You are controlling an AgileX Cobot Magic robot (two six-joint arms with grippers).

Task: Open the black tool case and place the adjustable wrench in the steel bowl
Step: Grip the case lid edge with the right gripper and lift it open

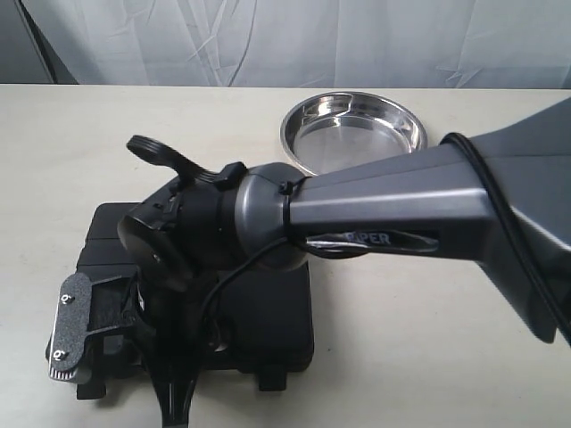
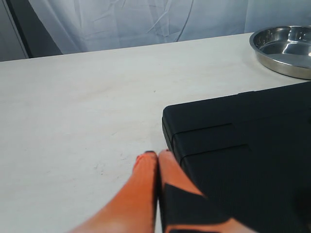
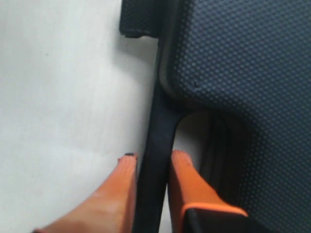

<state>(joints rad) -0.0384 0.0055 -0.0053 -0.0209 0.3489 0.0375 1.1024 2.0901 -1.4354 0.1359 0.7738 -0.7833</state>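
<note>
The black tool case [image 1: 268,312] lies flat on the table with its lid down, so the adjustable wrench is hidden. My right arm reaches across the case, and my right gripper [image 3: 153,156] is shut on the case's moulded handle bar [image 3: 155,121], one orange finger on each side. My left gripper [image 2: 158,154] is shut with nothing held. Its tips are well above the table, just beside a corner of the case [image 2: 243,145]. The steel bowl [image 1: 352,134] stands empty behind the case, and the left wrist view shows the bowl [image 2: 286,48] too.
A white curtain hangs behind the table's far edge. The right arm's grey body [image 1: 401,205] covers much of the case and part of the bowl's rim in the exterior view. A latch [image 1: 272,379] sticks out at the case's front edge.
</note>
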